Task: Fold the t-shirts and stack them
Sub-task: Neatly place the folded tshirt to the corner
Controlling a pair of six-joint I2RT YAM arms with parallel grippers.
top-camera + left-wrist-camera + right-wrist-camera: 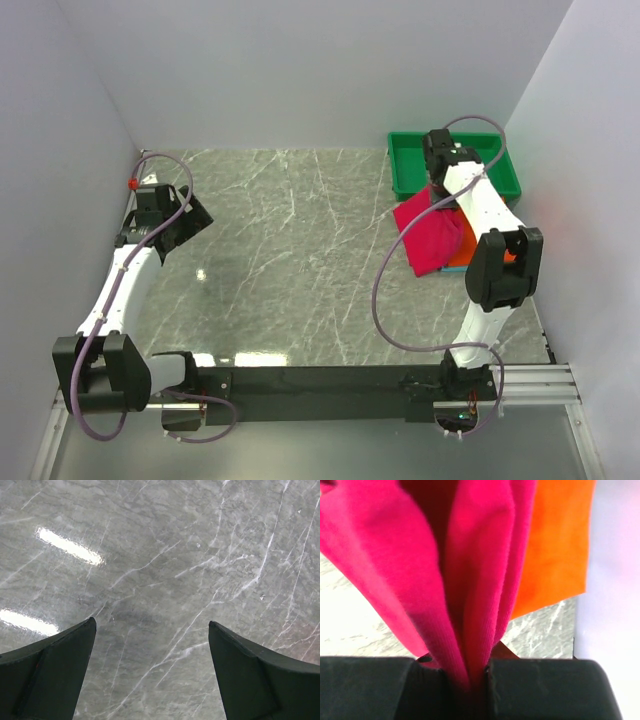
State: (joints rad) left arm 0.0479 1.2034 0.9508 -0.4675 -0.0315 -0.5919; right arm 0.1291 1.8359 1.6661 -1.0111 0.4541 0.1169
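1. Right jaws: clenched on a bunched fold of the pink shirt (pixel 470 580). Cloth pinched tight between the two dark fingers (pixel 370 690) and pleated where it leaves the grip.
2. Pink shirt, seen from overhead: gathered at its far edge, up by the right jaws, and spread wider toward the near side. Located at the right side of the counter (pixel 290 250), just in front of the tray.
3. Orange shirt (pixel 560 545): beneath and behind the pink one, showing past its right edge. Lying flat on the counter close to the right wall.
4. Thin teal edge (pixel 455 267): visible at the near side under the orange cloth. Too little on show to describe further.
5. Green tray (pixel 415 165): in the far right corner, just beyond the shirts, partly hidden by the right arm (pixel 490 215).
6. Left jaws: released, fingers spread wide, with only grey marbled counter seen between them in the wrist view.
7. Left arm (pixel 125 275): along the left side of the counter, well apart from the shirts and the tray.
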